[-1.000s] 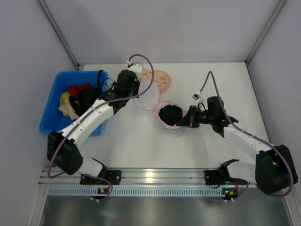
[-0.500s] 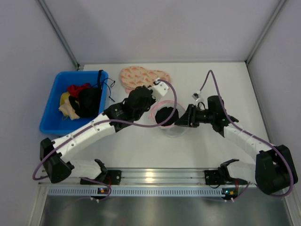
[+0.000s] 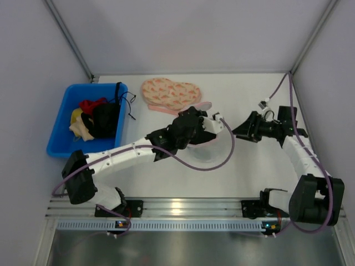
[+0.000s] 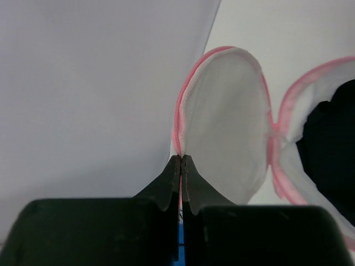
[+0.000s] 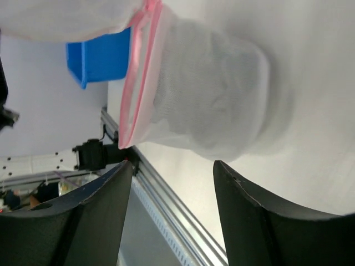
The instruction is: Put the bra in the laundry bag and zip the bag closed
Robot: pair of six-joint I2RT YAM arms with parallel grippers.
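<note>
The laundry bag, a translucent white mesh pouch with a pink zip rim, lies at the table's middle under my left arm. My left gripper is shut on the pink zip rim at the edge of the bag's lid. In the left wrist view the black bra lies inside the bag's other half at the right edge. In the top view it is partly hidden by the arm. My right gripper stands open to the right of the bag, holding nothing. Its wrist view shows the mesh bag just beyond the open fingers.
A blue bin holding several garments sits at the left; it also shows in the right wrist view. A peach-pink patterned heart-shaped cloth lies at the back. The aluminium rail runs along the near edge.
My right gripper has opened, let go of the bag and drawn back to the right. My left arm has swung right over the bag, still shut on the zip rim.
</note>
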